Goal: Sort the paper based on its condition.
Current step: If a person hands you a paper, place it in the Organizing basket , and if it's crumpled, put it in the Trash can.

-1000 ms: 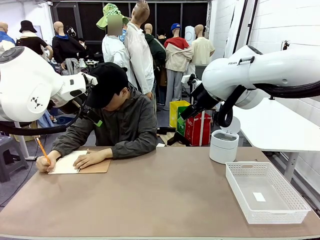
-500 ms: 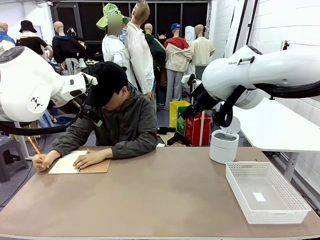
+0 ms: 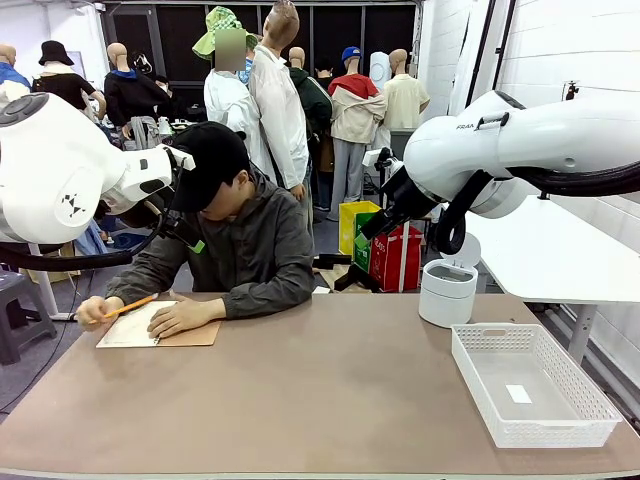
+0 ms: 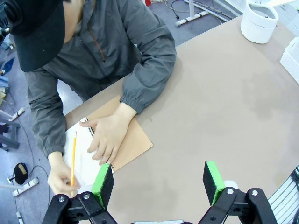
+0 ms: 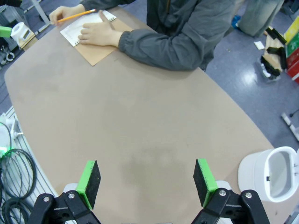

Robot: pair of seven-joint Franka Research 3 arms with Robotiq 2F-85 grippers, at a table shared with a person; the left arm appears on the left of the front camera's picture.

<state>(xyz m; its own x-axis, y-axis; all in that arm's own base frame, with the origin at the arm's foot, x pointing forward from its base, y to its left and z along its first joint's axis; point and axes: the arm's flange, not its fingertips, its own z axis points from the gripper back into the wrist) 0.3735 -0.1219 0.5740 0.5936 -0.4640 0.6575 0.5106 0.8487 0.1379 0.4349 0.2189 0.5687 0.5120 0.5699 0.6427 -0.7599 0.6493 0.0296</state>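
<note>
- The paper (image 3: 135, 325) lies on a brown-backed notepad (image 3: 190, 333) at the worktop's (image 3: 330, 400) far left, under the person's hand (image 3: 180, 318)
- Other hand (image 3: 95, 312) holds a pencil (image 3: 130, 305)
- Left end effector (image 4: 159, 179) and right end effector (image 5: 145, 182) hover above the worktop, both wide, holding nothing

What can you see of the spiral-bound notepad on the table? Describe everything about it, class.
The notepad lies flat near the table's far left corner, in front of the person. A white page faces up, with wire spiral binding along one edge and brown cardboard backing spread out beside it. One hand rests flat on it; the other hand holds an orange pencil over the page.
</note>
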